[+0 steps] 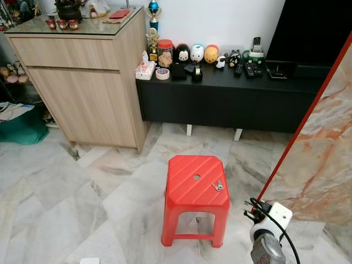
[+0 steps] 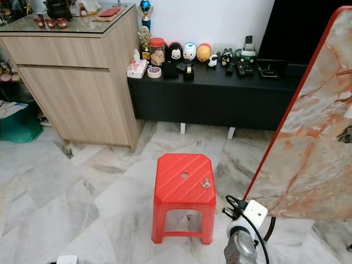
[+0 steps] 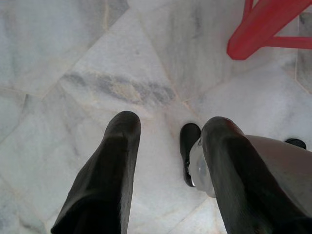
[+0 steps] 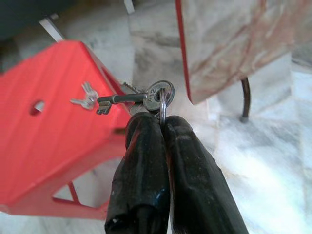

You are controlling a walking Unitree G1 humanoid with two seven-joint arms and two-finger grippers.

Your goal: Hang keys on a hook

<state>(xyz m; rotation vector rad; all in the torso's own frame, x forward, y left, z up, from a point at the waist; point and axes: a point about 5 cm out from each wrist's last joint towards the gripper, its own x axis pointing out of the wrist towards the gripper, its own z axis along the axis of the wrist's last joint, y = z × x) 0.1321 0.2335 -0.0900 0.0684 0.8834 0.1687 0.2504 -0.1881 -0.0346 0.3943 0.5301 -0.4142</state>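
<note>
The right gripper (image 4: 162,127) is pressed fully together on the ring of a bunch of keys (image 4: 141,98), the ring standing edge-on between the two fingertips and a long dark key sticking out sideways just beyond them. A second small set of keys (image 1: 218,185) lies loose on the red stool (image 1: 190,179), just beyond and beside the held bunch, near the round hole in the seat. On the gripper's other side stands a marble-patterned panel (image 4: 234,44) with a red edge, its thin metal foot on the floor. I see what looks like a small dark hook on the panel's face, at the right edge of the right eye view, so the step in hand seems to be carrying the held bunch to it. To do it well, I judge the pinch should stay firm on the ring with the ring's opening kept facing outward, so it can be slipped over a hook, and the hanging key kept from snagging on the panel edge. The left gripper (image 3: 168,141) hangs low over the marble floor (image 3: 73,58), fingers spread apart and holding nothing, a stool leg off to one side. Farther off, on the black cabinet (image 1: 231,99), a red-lidded jar (image 1: 165,52) holds something pale brown that I cannot identify.
</note>
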